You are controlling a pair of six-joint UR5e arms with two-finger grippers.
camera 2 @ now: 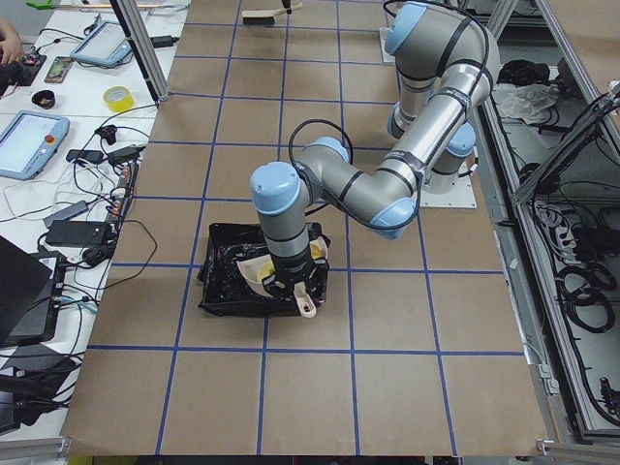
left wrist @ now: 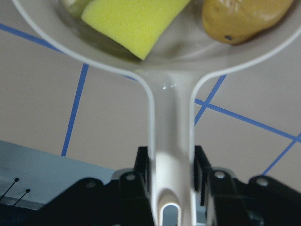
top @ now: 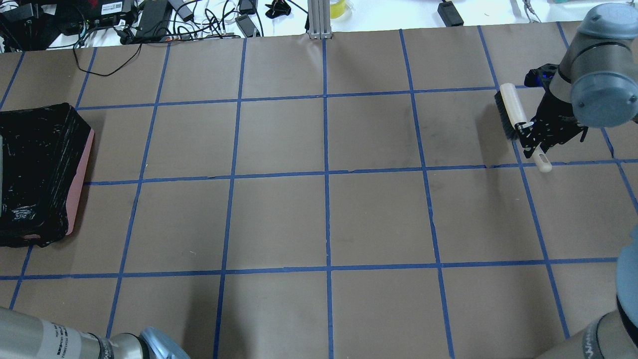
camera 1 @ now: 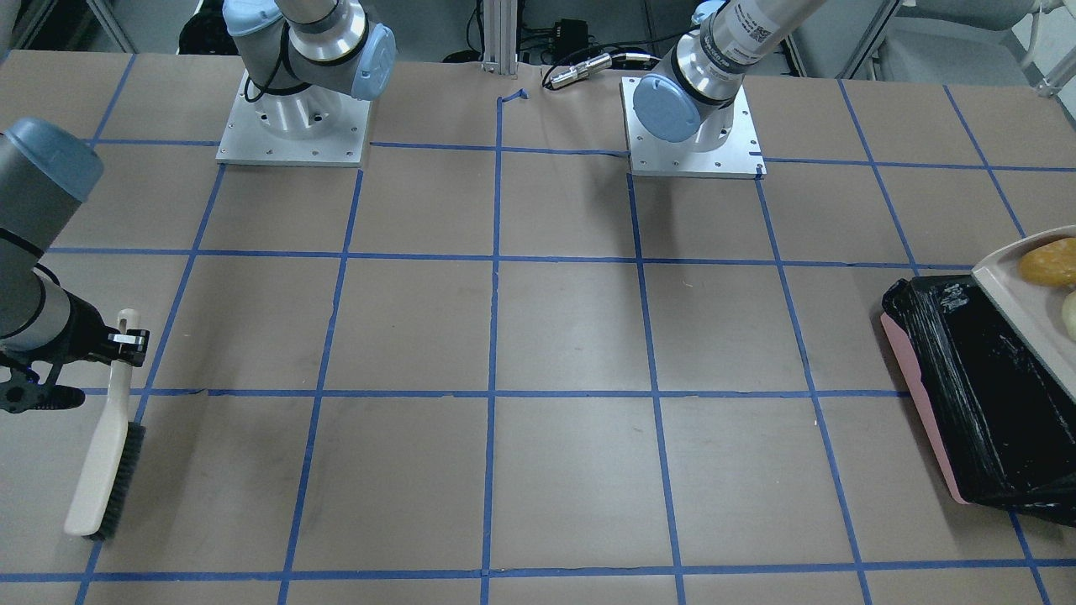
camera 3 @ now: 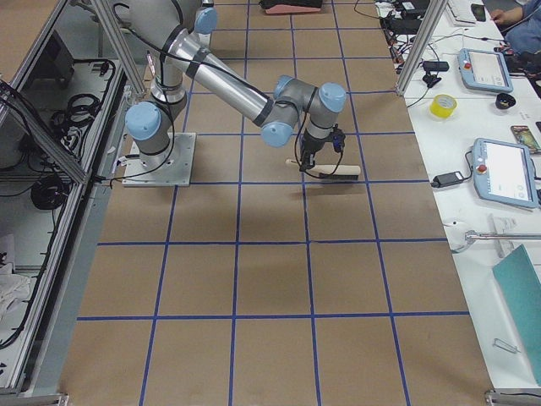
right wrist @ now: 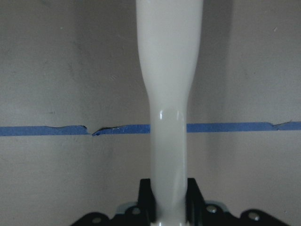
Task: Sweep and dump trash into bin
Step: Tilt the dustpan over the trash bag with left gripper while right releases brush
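My left gripper [left wrist: 171,165] is shut on the handle of the beige dustpan [left wrist: 171,80] and holds it over the bin [camera 1: 967,395], a pink tub lined with a black bag. In the pan lie the yellow sponge wedge [left wrist: 131,23], the golden-brown lump [left wrist: 244,19] and a sliver of the pale peel [left wrist: 73,4]. The lump [camera 1: 1049,262] and the peel [camera 1: 1069,315] also show at the right edge of the front view. My right gripper [top: 531,134] is shut on the handle of the beige hand brush [top: 511,112], far from the bin at the table's other end.
The brown table top [top: 324,219] carries a grid of blue tape lines. Cables and power bricks [top: 149,17] lie beyond its far edge. The two arm bases [camera 1: 294,118] stand on plates at the robot's side.
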